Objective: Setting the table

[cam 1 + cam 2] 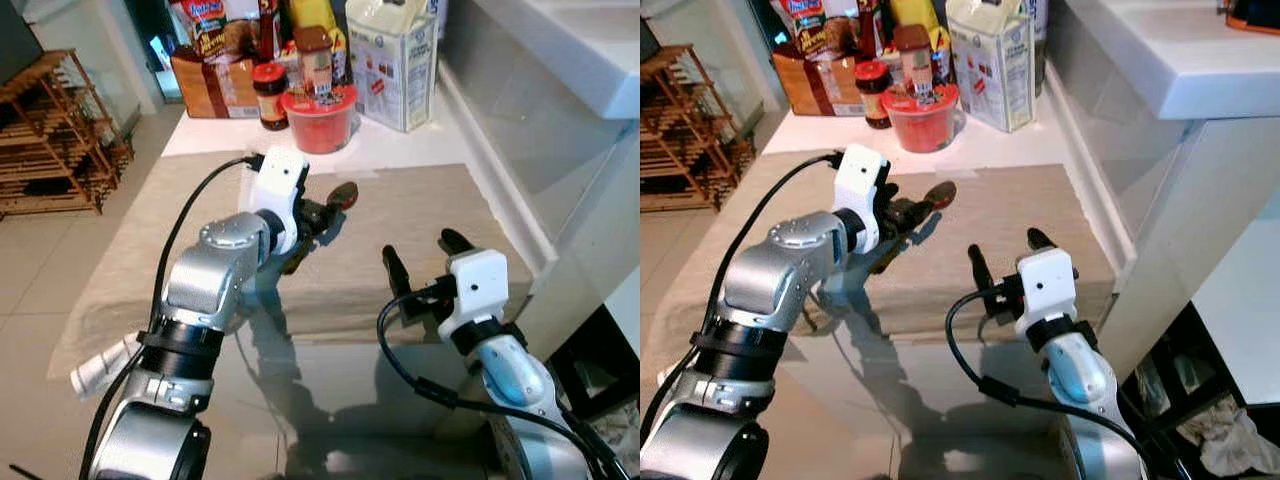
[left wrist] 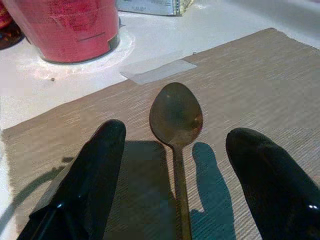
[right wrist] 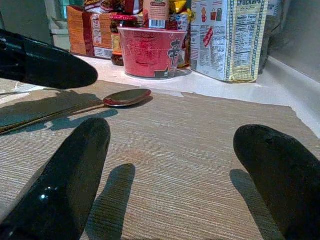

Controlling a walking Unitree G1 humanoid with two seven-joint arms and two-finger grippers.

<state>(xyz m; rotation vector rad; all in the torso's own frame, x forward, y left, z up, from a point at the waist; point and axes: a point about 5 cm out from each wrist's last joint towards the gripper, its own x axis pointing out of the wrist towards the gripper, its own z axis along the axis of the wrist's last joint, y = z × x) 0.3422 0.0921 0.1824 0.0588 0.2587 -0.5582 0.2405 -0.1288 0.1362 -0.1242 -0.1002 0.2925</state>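
Observation:
A dark metal spoon [image 2: 176, 112] lies flat on the beige woven placemat [image 1: 420, 200], its bowl pointing toward the back of the table. My left gripper [image 1: 322, 218] hovers low over the spoon's handle, open, with one finger [image 2: 90, 175] on each side and neither touching it. My right gripper [image 1: 425, 252] stands open above the near right part of the placemat, a little to the right of the spoon [image 3: 127, 97], with nothing between its fingers.
Behind the placemat stand a red noodle cup [image 1: 320, 118], a cracker box [image 1: 395, 60], a dark jar [image 1: 270, 95] and other food packs. A white ledge [image 1: 560, 40] runs along the right. A wooden rack [image 1: 50, 140] stands far left. A rolled white cloth [image 1: 100, 365] lies near left.

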